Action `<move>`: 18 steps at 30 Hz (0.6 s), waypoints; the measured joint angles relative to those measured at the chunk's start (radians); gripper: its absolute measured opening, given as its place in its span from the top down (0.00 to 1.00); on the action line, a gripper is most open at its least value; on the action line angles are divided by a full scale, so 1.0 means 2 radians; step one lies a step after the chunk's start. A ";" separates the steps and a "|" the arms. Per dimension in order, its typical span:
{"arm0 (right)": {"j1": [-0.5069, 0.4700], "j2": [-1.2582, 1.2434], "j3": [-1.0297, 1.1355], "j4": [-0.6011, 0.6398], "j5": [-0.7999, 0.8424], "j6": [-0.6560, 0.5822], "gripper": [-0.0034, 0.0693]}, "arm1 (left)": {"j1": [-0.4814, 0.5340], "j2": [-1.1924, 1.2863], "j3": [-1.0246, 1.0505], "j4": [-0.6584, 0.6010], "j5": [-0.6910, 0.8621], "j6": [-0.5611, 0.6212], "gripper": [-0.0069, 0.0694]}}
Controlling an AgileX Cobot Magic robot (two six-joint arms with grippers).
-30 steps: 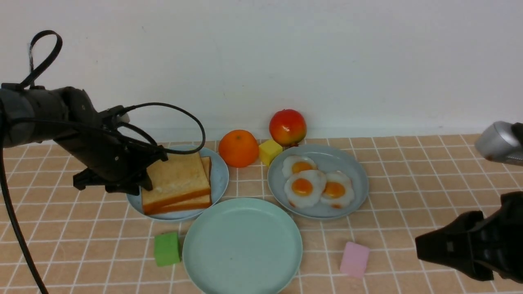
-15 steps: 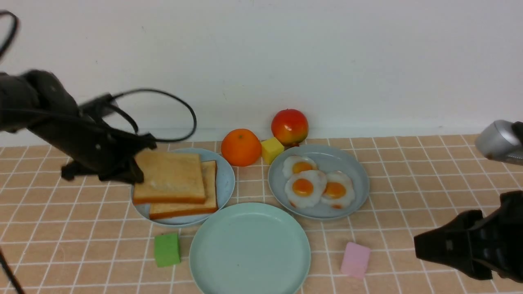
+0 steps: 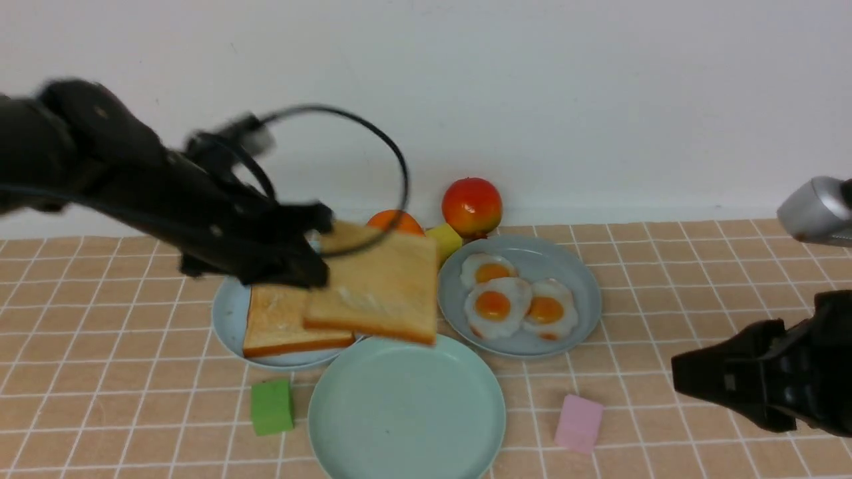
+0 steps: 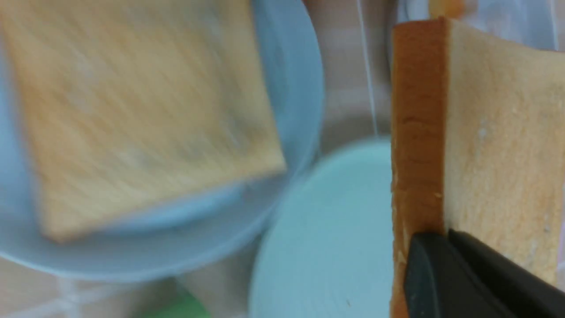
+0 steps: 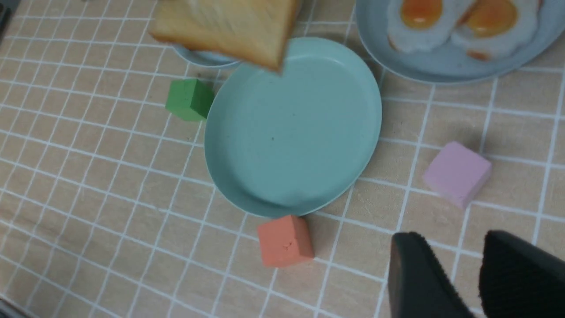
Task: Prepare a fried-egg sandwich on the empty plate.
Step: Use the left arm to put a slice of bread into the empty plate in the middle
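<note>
My left gripper [image 3: 313, 263] is shut on a toast slice [image 3: 379, 289] and holds it in the air over the far edge of the empty mint-green plate [image 3: 406, 406]. In the left wrist view the held toast [image 4: 494, 132] is clamped at its crust edge, with the mint plate [image 4: 331, 238] below. A second toast slice [image 3: 283, 322] lies on the light sky-blue plate [image 3: 229, 313]. Three fried eggs [image 3: 509, 303] lie on the grey-blue plate [image 3: 579, 293]. My right gripper [image 3: 685, 382] is open and empty, low at the right, and shows in the right wrist view [image 5: 446, 247].
An orange [image 3: 396, 223], a red apple [image 3: 471, 206] and a yellow cube [image 3: 444, 241] stand at the back. A green cube [image 3: 271, 406] and a pink cube [image 3: 578, 422] flank the mint plate. An orange-red cube [image 5: 286, 240] lies at its near edge.
My left gripper has lifted the top toast slice off the sky-blue plate and carried it right, over the mint plate's far edge. The right arm has barely moved.
</note>
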 joint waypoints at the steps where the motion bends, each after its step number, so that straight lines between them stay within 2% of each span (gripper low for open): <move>1: 0.000 0.000 0.000 0.000 0.000 -0.005 0.62 | -0.011 0.001 0.012 -0.003 -0.011 0.000 0.92; 8: 0.000 0.000 0.000 0.000 -0.005 -0.011 0.62 | -0.050 0.013 0.098 -0.012 -0.087 -0.004 0.92; 14: 0.000 0.000 0.000 0.000 -0.020 -0.011 0.62 | -0.051 0.035 0.102 -0.034 -0.092 -0.005 0.89; 18: 0.000 0.000 0.000 0.000 -0.037 -0.011 0.62 | -0.051 0.037 0.102 -0.039 -0.087 -0.006 0.83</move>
